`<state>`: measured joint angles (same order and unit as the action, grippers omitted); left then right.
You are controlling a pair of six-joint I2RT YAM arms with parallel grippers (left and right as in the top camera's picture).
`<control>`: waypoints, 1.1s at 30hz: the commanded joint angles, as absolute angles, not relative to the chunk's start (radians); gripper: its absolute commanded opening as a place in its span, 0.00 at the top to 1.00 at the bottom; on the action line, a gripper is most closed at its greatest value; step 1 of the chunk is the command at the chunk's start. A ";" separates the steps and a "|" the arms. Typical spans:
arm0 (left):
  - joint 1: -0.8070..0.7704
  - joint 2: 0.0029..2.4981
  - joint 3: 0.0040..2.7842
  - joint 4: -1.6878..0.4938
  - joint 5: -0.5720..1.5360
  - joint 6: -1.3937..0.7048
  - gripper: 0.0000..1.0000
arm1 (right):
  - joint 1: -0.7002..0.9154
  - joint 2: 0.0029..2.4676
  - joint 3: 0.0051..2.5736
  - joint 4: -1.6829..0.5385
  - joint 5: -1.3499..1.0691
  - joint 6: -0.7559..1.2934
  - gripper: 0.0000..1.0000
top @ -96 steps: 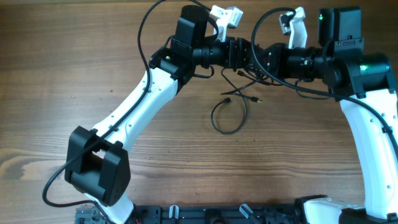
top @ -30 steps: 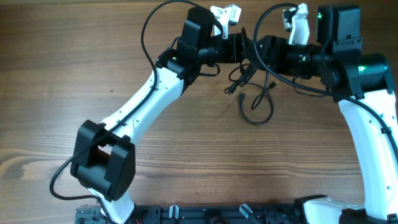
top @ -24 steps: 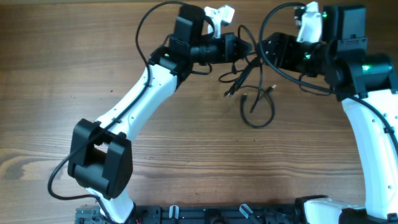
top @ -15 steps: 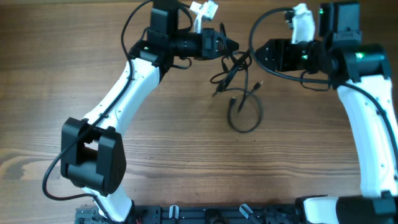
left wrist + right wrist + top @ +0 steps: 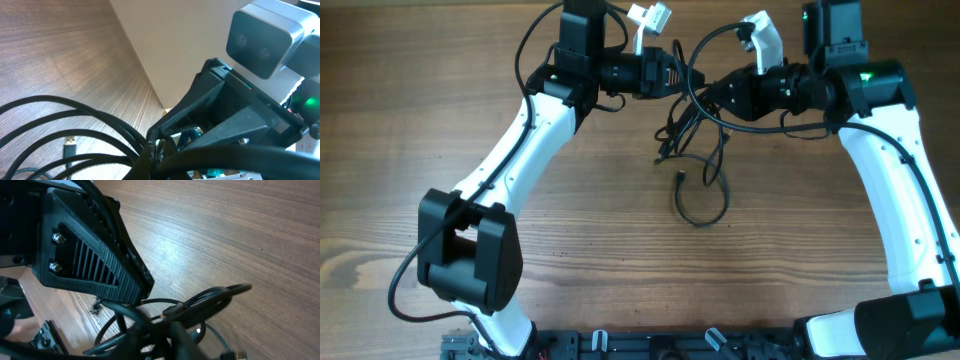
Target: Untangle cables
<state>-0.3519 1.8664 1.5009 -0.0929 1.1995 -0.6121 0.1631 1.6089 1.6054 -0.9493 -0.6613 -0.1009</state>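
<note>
The left pincer (image 5: 682,78) is clamped tight on the thin black cables (image 5: 672,130). The right pincer (image 5: 708,97), almost nose to nose with it, is partly open around the same tangle. From there, strands trail out into one loose loop hanging above the brown wooden table (image 5: 820,260).

Table: brown wooden top (image 5: 420,120) filling the overhead view, grain running left to right | Light: soft and even, glancing off the boards as a pale sheen in the right wrist view | Wall: plain cream panel (image 5: 175,40) rising at the table's edge | Near edge: black rail (image 5: 650,345) lying along it
</note>
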 commanded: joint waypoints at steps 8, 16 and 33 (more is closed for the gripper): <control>-0.353 1.864 1.505 -0.277 0.888 -0.636 0.96 | 0.094 1.481 1.630 -0.927 -0.727 0.046 0.96; -0.353 1.864 1.505 -0.360 0.855 -0.633 0.96 | -0.186 1.373 1.629 -0.949 -0.564 0.352 0.96; -0.353 1.827 1.506 -0.401 0.727 -0.346 0.96 | -0.200 1.513 1.628 -1.114 -0.485 0.126 0.82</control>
<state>-0.3515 1.8698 1.5063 -0.4084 0.7933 -0.4225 -0.2039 1.5101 1.6073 -1.1088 -0.3367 0.3035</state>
